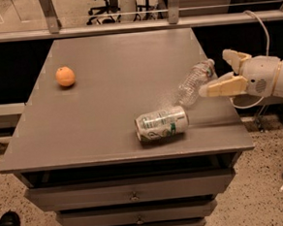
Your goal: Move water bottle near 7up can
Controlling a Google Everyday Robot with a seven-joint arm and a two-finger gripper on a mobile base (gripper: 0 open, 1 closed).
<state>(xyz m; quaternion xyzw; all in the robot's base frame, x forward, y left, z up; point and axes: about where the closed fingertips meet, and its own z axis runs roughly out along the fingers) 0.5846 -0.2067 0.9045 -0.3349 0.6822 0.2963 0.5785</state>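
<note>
The water bottle (pixel 193 84) is clear with a white cap. It lies tilted on the grey table (pixel 107 103) near the right edge, base toward the 7up can and cap toward the gripper. The 7up can (pixel 162 124) is silver with green markings. It lies on its side just in front of and left of the bottle's base, a small gap apart. My gripper (pixel 214 74) reaches in from the right, open, with its cream fingers (pixel 224 86) spread on either side of the bottle's cap end. I cannot tell whether they touch it.
An orange fruit (pixel 65 76) sits at the table's far left. The table has drawers (pixel 132 196) below its front edge. A rail (pixel 125 26) and chair legs stand behind it. A cable (pixel 264 26) hangs at the right.
</note>
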